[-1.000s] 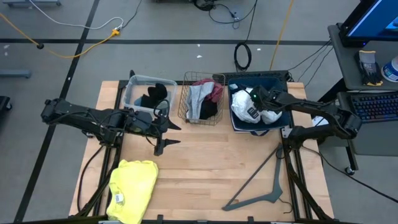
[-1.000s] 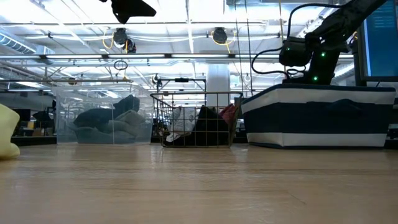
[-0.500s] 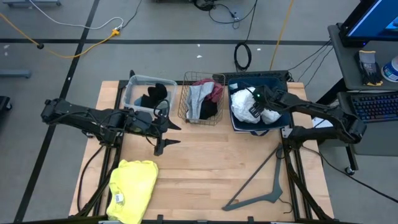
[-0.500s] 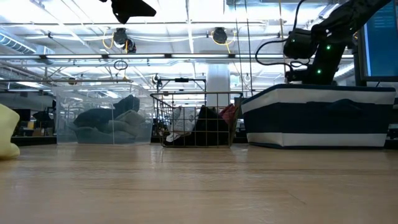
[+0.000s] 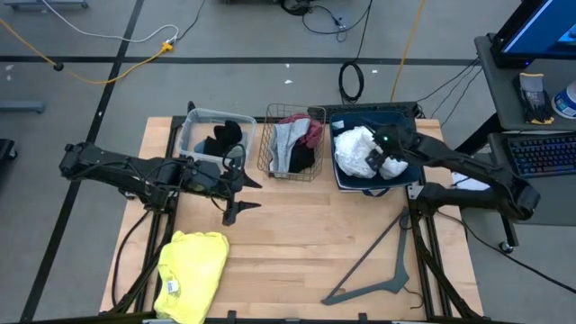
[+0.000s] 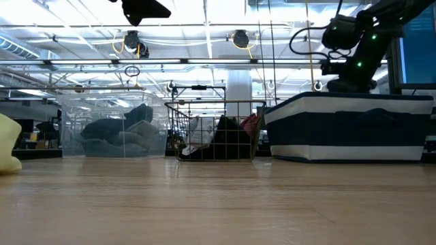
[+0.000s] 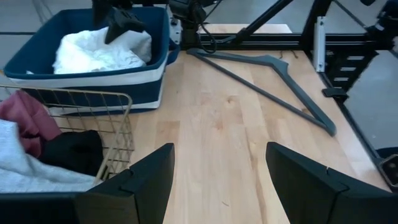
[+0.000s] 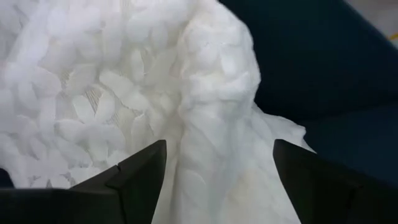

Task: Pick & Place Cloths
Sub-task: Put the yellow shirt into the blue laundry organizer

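Spanning the middle of the high view, a pale wooden table (image 5: pixel 297 243) sits on grey floor with cables trailing at twelve o'clock and a desk with a keyboard (image 5: pixel 547 151) at three. Across it the low view shows a hall of ceiling lights and framing. Along the table's far edge stand a clear bin (image 5: pixel 191 131) holding dark cloths (image 5: pixel 223 139), a wire basket (image 5: pixel 269 144) with grey, maroon and black pieces (image 5: pixel 295 146), and a navy bin (image 5: pixel 346 175). A grey hanger (image 5: pixel 400 277) lies toward four o'clock.

Since a second ago the right gripper (image 5: pixel 378 158) has risen over the navy bin, and more of the white cloth (image 5: pixel 356 149) shows. The left gripper (image 5: pixel 245 193) has not moved, hovering at nine o'clock with fingers spread wide and empty.

The right fingers (image 8: pixel 134 180) stand apart with crumpled, quilted white fabric between them; whether they grip it cannot be told. The yellow cloth (image 5: pixel 192 274) lies flat at seven o'clock.
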Controlling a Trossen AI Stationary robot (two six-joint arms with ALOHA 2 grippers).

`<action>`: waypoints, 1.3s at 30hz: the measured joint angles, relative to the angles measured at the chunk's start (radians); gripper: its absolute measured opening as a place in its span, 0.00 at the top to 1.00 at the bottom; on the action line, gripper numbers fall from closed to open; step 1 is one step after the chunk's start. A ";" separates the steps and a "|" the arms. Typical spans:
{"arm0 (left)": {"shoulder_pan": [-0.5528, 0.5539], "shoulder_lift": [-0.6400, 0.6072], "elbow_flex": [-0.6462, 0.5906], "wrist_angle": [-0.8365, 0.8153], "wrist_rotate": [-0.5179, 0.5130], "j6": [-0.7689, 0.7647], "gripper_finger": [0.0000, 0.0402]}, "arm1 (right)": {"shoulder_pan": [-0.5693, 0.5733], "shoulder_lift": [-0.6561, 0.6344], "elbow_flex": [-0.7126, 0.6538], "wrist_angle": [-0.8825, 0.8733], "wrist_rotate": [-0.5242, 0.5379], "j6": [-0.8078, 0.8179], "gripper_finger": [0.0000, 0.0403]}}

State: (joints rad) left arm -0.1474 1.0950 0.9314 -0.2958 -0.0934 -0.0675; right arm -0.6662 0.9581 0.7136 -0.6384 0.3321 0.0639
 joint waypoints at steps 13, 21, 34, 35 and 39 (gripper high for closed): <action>-0.080 0.001 0.000 -0.096 0.033 -0.179 0.37 | 0.000 -0.181 0.000 0.002 -0.099 0.004 0.29; -0.190 0.069 0.002 -0.290 -0.064 -0.493 0.37 | 0.000 -0.268 0.000 0.065 -0.257 0.004 0.30; -0.315 0.193 0.001 -0.575 -0.036 -1.023 0.37 | 0.000 -0.349 0.000 0.217 -0.560 0.003 0.30; -0.324 0.194 0.001 -0.596 -0.025 -1.063 0.37 | 0.000 -0.352 0.000 0.220 -0.572 0.004 0.30; -0.367 0.194 0.001 -0.666 -0.003 -1.208 0.37 | 0.000 -0.355 0.000 0.222 -0.573 0.004 0.30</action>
State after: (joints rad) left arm -0.5148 1.2892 0.9321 -0.9623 -0.0963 -1.2757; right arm -0.6659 0.6029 0.7136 -0.4167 -0.2409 0.0677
